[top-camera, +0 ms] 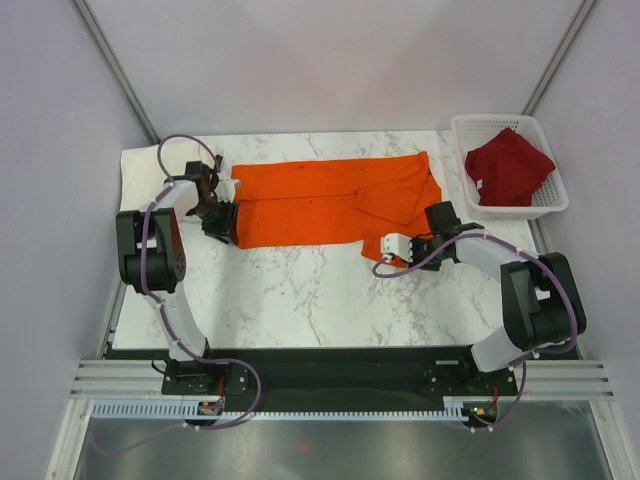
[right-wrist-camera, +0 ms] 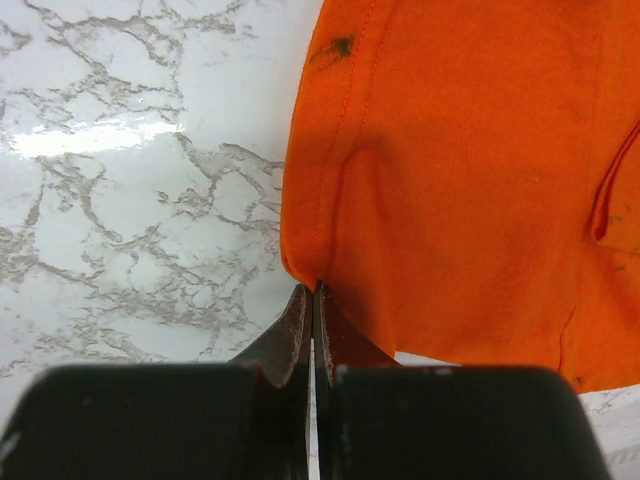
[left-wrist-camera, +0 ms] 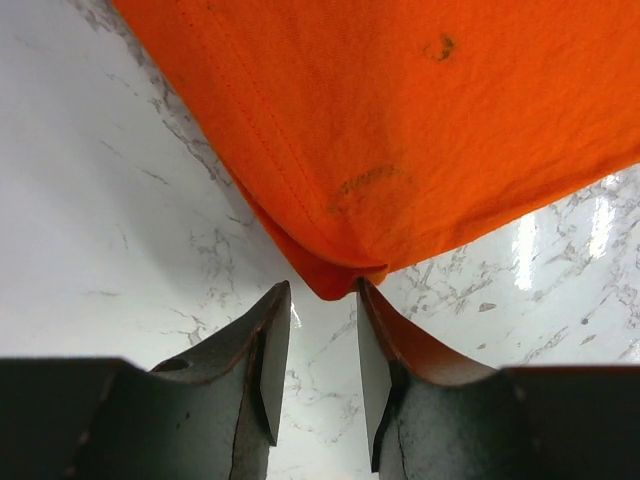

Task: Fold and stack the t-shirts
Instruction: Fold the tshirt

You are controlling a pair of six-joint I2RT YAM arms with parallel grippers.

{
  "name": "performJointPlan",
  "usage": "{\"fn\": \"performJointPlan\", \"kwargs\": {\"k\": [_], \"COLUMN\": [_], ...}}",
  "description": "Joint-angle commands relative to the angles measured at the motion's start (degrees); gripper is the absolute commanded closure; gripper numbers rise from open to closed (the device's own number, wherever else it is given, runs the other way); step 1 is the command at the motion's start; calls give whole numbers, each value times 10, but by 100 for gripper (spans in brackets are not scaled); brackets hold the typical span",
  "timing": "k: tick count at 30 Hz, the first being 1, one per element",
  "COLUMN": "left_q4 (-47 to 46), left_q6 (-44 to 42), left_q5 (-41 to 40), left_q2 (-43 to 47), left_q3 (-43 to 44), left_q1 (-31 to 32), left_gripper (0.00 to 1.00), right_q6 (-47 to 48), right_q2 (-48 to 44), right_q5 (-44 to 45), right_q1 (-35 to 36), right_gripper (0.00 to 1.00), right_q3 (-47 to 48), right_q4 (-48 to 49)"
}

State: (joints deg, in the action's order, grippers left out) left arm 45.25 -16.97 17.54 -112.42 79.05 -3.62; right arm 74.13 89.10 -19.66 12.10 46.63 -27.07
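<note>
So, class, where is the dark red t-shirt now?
Top view: the dark red t-shirt sits inside the white lattice basket, far right, past the orange t-shirt.

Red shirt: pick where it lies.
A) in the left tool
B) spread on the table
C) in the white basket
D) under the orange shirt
C: the red shirt lies bundled inside the basket, well apart from the orange shirt.
</note>
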Motion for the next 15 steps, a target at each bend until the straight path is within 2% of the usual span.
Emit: {"fn": "performJointPlan", "kwargs": {"k": [1, 11, 15], "left_q4": [7, 13, 12], "left_q6": [10, 7, 12], "left_q5": [36, 41, 46], "left_q2": [27, 40, 51], "left_q3": [8, 1, -3], "left_q1": [3, 5, 5], "left_gripper": [59, 62, 60], "right_q6": [-17, -25, -30], "right_q2": [27, 41, 41], "right_q5": [11, 16, 14], "right_q1": [-3, -1, 2], "right_gripper": [100, 100, 100], "right_q3": [-20, -17, -19], "right_q4": [-42, -35, -32]}}
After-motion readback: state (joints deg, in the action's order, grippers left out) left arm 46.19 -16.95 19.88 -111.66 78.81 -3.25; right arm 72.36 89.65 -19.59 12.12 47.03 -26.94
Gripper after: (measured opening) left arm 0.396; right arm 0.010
